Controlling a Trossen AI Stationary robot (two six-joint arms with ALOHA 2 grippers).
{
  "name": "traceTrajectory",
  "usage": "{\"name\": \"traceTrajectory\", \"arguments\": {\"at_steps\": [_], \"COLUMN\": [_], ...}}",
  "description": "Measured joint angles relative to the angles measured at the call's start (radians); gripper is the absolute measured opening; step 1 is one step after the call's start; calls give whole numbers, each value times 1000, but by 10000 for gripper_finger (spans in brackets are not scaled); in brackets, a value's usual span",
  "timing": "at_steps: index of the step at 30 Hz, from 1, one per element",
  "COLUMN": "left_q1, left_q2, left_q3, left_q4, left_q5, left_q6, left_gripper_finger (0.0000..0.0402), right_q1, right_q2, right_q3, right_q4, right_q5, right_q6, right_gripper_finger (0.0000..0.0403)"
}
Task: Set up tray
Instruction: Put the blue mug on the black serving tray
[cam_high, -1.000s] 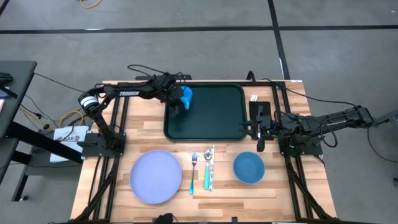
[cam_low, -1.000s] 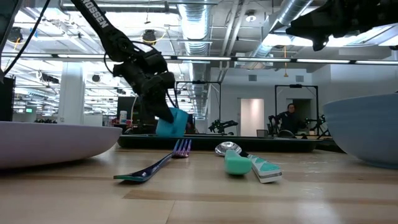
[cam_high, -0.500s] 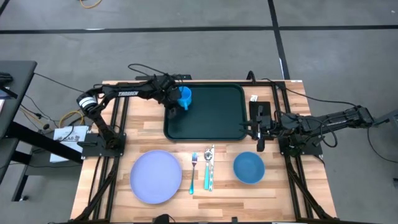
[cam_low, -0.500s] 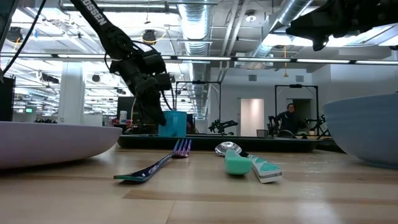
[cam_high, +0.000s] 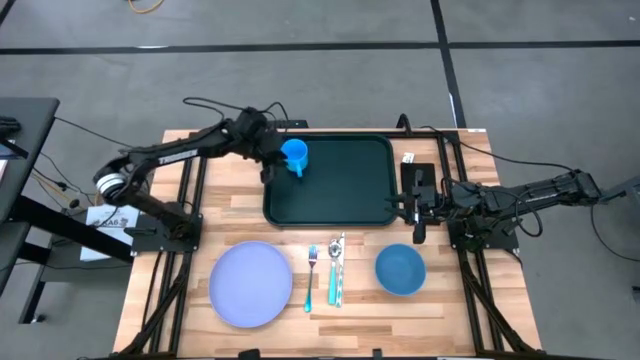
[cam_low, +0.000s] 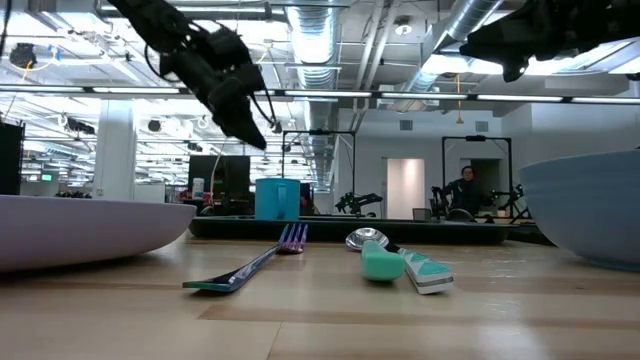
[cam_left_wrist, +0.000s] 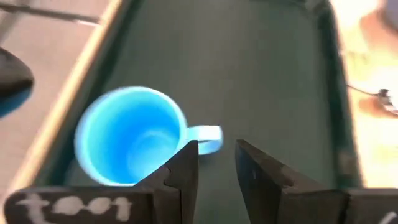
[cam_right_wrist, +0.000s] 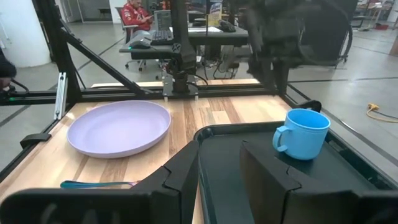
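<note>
The dark green tray (cam_high: 340, 190) lies at the table's far middle. A blue cup (cam_high: 294, 154) stands upright on its base in the tray's far left corner, handle toward the near side; it also shows in the low view (cam_low: 277, 198) and the right wrist view (cam_right_wrist: 303, 132). My left gripper (cam_high: 268, 158) hangs open above and just left of the cup, clear of it (cam_low: 248, 120); in its wrist view (cam_left_wrist: 216, 165) the cup (cam_left_wrist: 130, 140) lies below the fingers. My right gripper (cam_high: 415, 215) waits open at the tray's right edge.
On the near half of the table lie a lilac plate (cam_high: 250, 283), a fork (cam_high: 311, 275), a spoon and a knife (cam_high: 336, 265), and a blue bowl (cam_high: 400, 269). A small flat black rectangle (cam_high: 418, 178) sits right of the tray. Most of the tray floor (cam_right_wrist: 224, 168) is bare.
My left gripper has tipped the cup from tilted to upright, set it down in the tray's far left corner and let go. It has then risen. The cup now stands alone.
</note>
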Motion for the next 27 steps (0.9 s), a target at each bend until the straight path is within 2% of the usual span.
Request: {"name": "traceTrajectory", "arguments": {"at_steps": [5, 8, 13, 18, 22, 27], "left_q1": [-40, -63, -65, -53, -51, -47], "left_q2": [-46, -44, -42, -16, 74, 222], "left_q3": [0, 7, 75, 199, 304, 459], "left_q4": [-10, -18, -12, -100, -224, -376], "left_q5": [-192, -256, -253, -254, -306, -304], "left_q6": [102, 138, 105, 77, 87, 120], "left_gripper_finger": [94, 94, 94, 94, 90, 54], "right_q1": [0, 0, 0, 0, 0, 0], "right_q2": [0, 0, 0, 0, 0, 0], "right_q3": [0, 0, 0, 0, 0, 0], "right_q4": [1, 6, 8, 8, 13, 20], "right_q5": [0, 0, 0, 0, 1, 1], "right_q6": [0, 0, -1, -17, -19, -19], "right_gripper_finger": [107, 107, 107, 107, 107, 107]}}
